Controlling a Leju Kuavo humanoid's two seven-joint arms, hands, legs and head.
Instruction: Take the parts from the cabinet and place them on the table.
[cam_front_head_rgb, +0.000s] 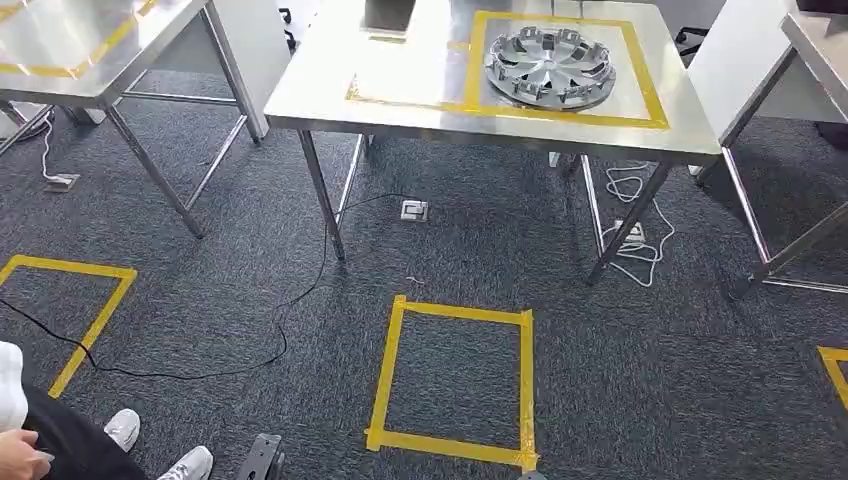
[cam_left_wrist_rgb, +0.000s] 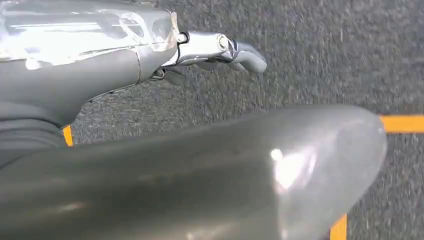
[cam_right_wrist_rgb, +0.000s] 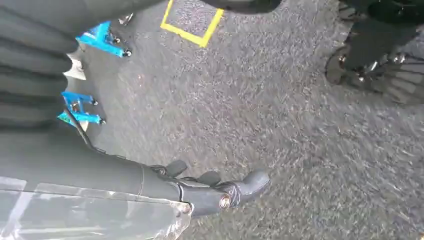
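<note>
Both hands hang empty over carpet, left hand (cam_left_wrist_rgb: 220, 50) and right hand (cam_right_wrist_rgb: 220, 192) with fingers loosely apart. Far ahead, the ribbed wheel-like part (cam_front_head_rgb: 550, 66) lies on the table (cam_front_head_rgb: 400, 100); seemingly stiff, light, best gripped by its rim.

My left hand (cam_left_wrist_rgb: 150, 55): grey ribbed cover, clear glossy plate, chrome link, grey thumb; right hand (cam_right_wrist_rgb: 200, 192) matches.
</note>
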